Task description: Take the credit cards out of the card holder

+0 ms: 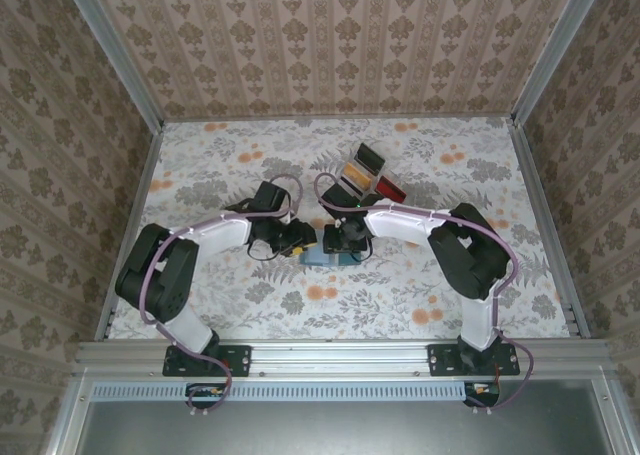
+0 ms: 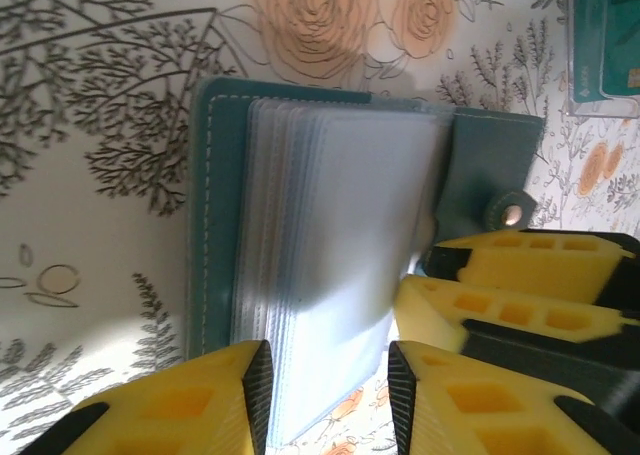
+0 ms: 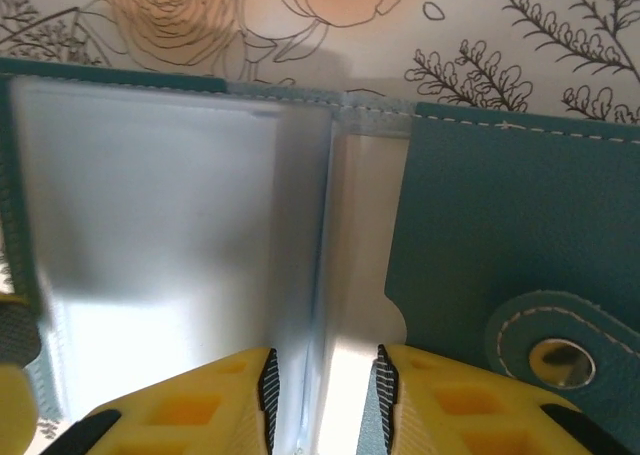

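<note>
The teal card holder (image 1: 322, 259) lies open on the floral table between both grippers. In the left wrist view its teal cover (image 2: 205, 225) carries a fanned stack of clear sleeves (image 2: 340, 215), and the snap tab (image 2: 512, 213) lies at the right. My left gripper (image 2: 327, 375) stands open over the sleeves' near edge, with table showing beside its right pad. My right gripper (image 3: 327, 375) is open astride the sleeves' fold (image 3: 325, 275), touching neither side. Its yellow fingers (image 2: 520, 285) sit close by in the left wrist view. The credit cards are hidden; the sleeves look pale and blank.
A clear compartment tray (image 1: 366, 187) with black, yellow and red contents stands just behind the grippers. Its edge (image 2: 605, 103), with something teal inside, is at the upper right of the left wrist view. Patterned walls enclose the table on three sides.
</note>
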Robot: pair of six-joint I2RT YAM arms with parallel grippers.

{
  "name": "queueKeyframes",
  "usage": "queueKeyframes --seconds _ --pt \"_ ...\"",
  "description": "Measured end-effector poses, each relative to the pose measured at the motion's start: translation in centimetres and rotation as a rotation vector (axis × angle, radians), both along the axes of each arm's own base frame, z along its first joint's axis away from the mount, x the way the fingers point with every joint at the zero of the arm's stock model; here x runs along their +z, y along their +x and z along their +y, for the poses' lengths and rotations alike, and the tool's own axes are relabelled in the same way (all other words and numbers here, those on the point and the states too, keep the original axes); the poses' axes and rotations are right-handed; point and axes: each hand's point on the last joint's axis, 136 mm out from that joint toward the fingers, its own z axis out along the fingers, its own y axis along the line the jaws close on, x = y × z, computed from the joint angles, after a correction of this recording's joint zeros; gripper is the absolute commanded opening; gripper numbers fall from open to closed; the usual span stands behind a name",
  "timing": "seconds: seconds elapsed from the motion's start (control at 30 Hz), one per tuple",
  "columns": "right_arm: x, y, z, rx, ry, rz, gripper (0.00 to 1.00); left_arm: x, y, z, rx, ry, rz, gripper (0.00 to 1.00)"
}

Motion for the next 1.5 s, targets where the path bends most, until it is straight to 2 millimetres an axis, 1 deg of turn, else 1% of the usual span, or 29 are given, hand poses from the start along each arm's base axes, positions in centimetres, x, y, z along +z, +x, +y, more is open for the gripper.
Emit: queueKeyframes --seconds 0.2,0.5,0.8,0.93,1.03,1.3,1.43,1.5 --pt "-0.4 0.1 -0.1 -0.003 -0.005 0.005 0.35 -0.2 0.2 -0.2 -0.003 0.008 0.010 0.38" --pt "-0.4 0.1 -0.2 -0.006 -0.005 0.006 0.34 -1.4 0.1 -0.3 -0.013 0.042 0.043 0.40" --pt "-0.5 0.1 -0.2 -0.008 -0.002 0.013 0.33 -1.1 -0.2 -1.4 -0.058 0.010 0.039 0.40" --pt "-0.6 0.1 -0.3 -0.008 -0.002 0.014 0.32 -1.0 -0.3 -1.6 -0.070 -0.002 0.037 0.37" --pt "-0.6 0.1 -0.3 -0.009 0.002 0.017 0.32 -1.1 -0.3 -1.7 -0.073 -0.005 0.039 0.33" --pt "-0.5 0.1 -0.4 -0.018 0.046 0.014 0.31 -1.8 -0.2 -1.8 -0.084 0.004 0.046 0.13" --pt "-0.2 -0.1 -0.7 -0.025 0.075 0.007 0.31 -1.8 -0.2 -1.8 -0.087 0.004 0.042 0.09" --pt "0.3 -0.2 -1.2 -0.034 0.086 0.001 0.31 -1.8 -0.1 -1.8 -0.088 0.007 0.039 0.08"
